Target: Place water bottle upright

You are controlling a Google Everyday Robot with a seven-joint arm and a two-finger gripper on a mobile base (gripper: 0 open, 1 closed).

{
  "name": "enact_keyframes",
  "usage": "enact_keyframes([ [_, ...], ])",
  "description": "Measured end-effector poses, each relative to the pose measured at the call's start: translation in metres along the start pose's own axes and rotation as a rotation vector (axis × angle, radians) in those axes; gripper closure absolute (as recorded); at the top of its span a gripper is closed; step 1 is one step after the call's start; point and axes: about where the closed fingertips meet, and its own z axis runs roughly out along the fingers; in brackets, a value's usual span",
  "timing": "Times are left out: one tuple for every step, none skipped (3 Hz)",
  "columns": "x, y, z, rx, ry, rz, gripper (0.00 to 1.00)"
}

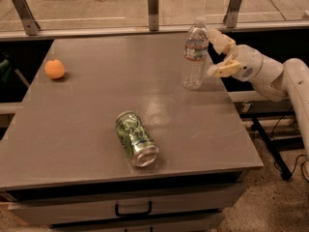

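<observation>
The water bottle (pixel 195 53) is clear and ribbed with a white cap and a white label. It stands upright near the table's far right edge. My gripper (pixel 217 54) is just to the right of the bottle, open, with its cream fingers (pixel 220 39) spread apart and off the bottle. The white arm reaches in from the right.
A green drink can (pixel 135 138) lies on its side at the front middle of the grey table (pixel 87 105). An orange (pixel 55 69) sits at the far left. A railing with metal posts (pixel 153 2) runs behind the table. A drawer handle (pixel 133 210) is below the front edge.
</observation>
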Motion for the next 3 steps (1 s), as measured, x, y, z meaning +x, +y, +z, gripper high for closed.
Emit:
enact_keyframes([
  [-0.019, -0.006, -0.014, 0.021, 0.069, -0.033, 0.0],
  [-0.079, -0.007, -0.046, 0.11, 0.242, -0.124, 0.0],
  [-0.169, 0.014, -0.069, 0.256, 0.455, -0.282, 0.0],
])
